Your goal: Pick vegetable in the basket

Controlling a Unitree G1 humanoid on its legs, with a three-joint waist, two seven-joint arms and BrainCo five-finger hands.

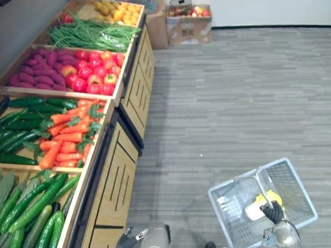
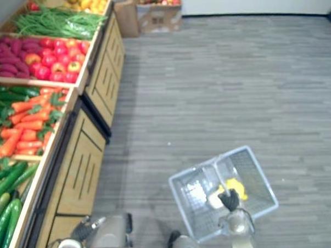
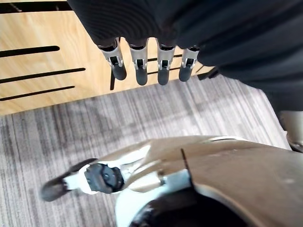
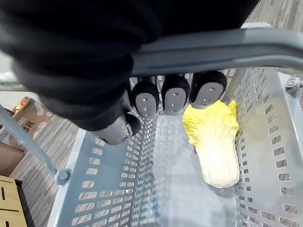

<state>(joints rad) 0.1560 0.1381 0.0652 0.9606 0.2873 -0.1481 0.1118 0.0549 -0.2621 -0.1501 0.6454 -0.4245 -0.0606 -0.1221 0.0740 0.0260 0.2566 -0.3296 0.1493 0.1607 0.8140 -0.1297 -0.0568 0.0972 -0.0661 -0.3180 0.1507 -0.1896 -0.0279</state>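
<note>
Wooden display stand [image 1: 114, 182] along the left of a grey plank floor [image 1: 238, 94], its slanted bins bearing green cucumbers [image 1: 33, 203] nearest, then dark cucumbers [image 1: 17, 128] beside carrots [image 1: 69, 136], purple sweet potatoes [image 1: 39, 69] beside red apples [image 1: 93, 71], green beans [image 1: 89, 35], yellow produce [image 1: 118, 11] farthest, cardboard boxes [image 1: 187, 26] on the floor beyond the stand

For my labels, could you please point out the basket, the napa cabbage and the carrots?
basket [image 1: 297, 190]: left eye view, mesh wall.
napa cabbage [image 4: 215, 146]: right wrist view, its middle.
carrots [image 1: 66, 136]: left eye view, middle of pile.
</note>
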